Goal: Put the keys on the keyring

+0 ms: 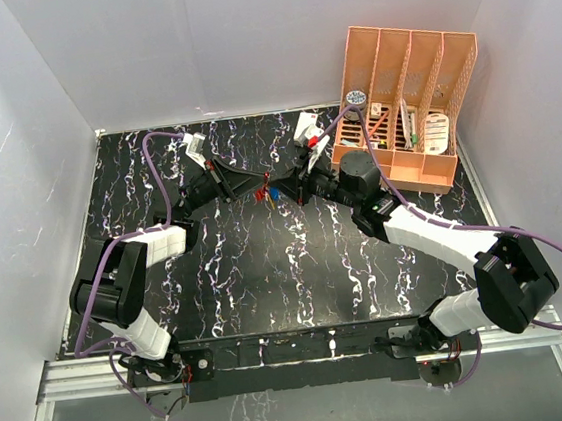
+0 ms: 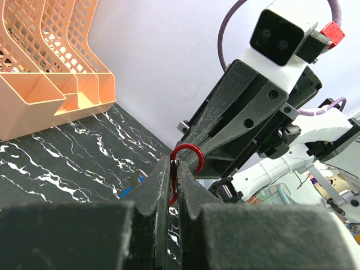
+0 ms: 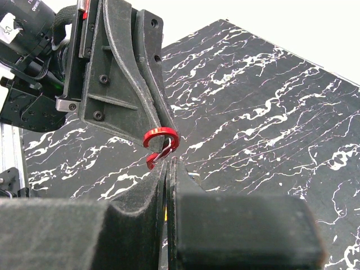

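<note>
The keyring [image 2: 188,152] is a thin red loop; my left gripper [image 2: 173,164] is shut on it, with its curved end sticking out past the fingertips. In the right wrist view the keyring [image 3: 161,138] hangs at the tip of the left fingers [image 3: 132,90], its wire gate facing my right gripper [image 3: 169,163]. The right gripper is shut on a key, with a sliver of yellow head [image 3: 166,211] showing between the jaws, just below the keyring. A blue-headed key [image 2: 130,189] hangs from the keyring. From above, both grippers meet at small coloured keys [image 1: 271,194].
An orange slotted file organizer [image 1: 411,106] stands at the back right and shows in the left wrist view [image 2: 50,73]. The black marbled table [image 1: 267,272] is walled in white on three sides. Purple cables loop from both arms.
</note>
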`<state>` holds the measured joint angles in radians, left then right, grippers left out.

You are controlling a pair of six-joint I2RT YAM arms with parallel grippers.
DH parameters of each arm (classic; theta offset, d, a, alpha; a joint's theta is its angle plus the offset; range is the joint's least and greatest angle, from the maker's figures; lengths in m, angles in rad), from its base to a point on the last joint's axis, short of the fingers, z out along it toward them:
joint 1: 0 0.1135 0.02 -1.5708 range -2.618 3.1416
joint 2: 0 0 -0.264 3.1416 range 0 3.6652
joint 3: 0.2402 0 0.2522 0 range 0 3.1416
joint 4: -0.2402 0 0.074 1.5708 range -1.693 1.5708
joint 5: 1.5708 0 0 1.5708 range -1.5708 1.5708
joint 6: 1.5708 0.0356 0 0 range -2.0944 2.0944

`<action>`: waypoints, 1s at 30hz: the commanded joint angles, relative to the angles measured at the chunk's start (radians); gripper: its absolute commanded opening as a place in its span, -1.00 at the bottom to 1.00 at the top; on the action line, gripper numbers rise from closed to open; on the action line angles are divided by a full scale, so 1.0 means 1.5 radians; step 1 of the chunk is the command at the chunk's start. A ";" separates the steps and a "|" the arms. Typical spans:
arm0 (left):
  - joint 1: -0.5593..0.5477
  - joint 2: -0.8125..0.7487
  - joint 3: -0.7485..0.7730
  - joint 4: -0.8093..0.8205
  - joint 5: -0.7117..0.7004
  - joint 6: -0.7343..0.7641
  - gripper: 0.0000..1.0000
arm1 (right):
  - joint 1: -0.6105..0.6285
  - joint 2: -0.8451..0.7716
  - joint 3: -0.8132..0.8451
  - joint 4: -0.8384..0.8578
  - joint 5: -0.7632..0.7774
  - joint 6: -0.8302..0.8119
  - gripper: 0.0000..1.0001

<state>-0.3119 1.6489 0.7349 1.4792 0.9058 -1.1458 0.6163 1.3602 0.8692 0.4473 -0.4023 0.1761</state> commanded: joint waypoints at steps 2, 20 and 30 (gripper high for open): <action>-0.005 -0.004 0.014 0.205 -0.001 -0.006 -1.00 | 0.004 -0.005 0.011 0.050 -0.015 -0.014 -1.00; -0.008 -0.007 0.021 0.205 -0.003 -0.007 -1.00 | 0.004 0.003 0.007 0.045 -0.020 -0.019 -1.00; -0.008 -0.005 0.026 0.205 -0.005 -0.007 -1.00 | 0.004 0.000 0.001 0.040 -0.018 -0.023 -1.00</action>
<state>-0.3164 1.6489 0.7391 1.4792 0.9012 -1.1465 0.6178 1.3640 0.8692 0.4507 -0.4225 0.1585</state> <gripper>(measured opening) 0.032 0.007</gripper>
